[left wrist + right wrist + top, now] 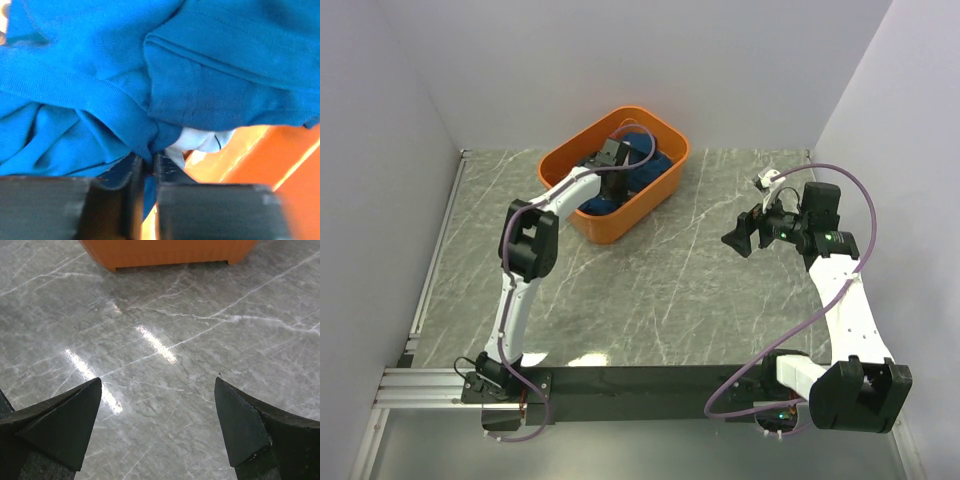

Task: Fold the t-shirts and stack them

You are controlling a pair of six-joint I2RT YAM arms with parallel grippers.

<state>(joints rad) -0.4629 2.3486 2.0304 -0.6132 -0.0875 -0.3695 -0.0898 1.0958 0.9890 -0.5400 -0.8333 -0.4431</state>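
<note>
Crumpled dark blue t-shirts (642, 172) lie in an orange bin (652, 208) at the back of the table. My left gripper (612, 178) reaches down into the bin. In the left wrist view it (148, 162) is shut on a fold of blue t-shirt cloth (100, 85), with a bit of white print (202, 140) beside the jaws. My right gripper (745, 237) hovers open and empty over the marble table (700, 290) at the right; its fingertips (80, 410) stand wide apart above bare tabletop.
The orange bin's wall (165, 252) shows at the top of the right wrist view, well ahead of the right gripper. White walls enclose the table at the left, back and right. A black rail (650, 385) runs along the near edge.
</note>
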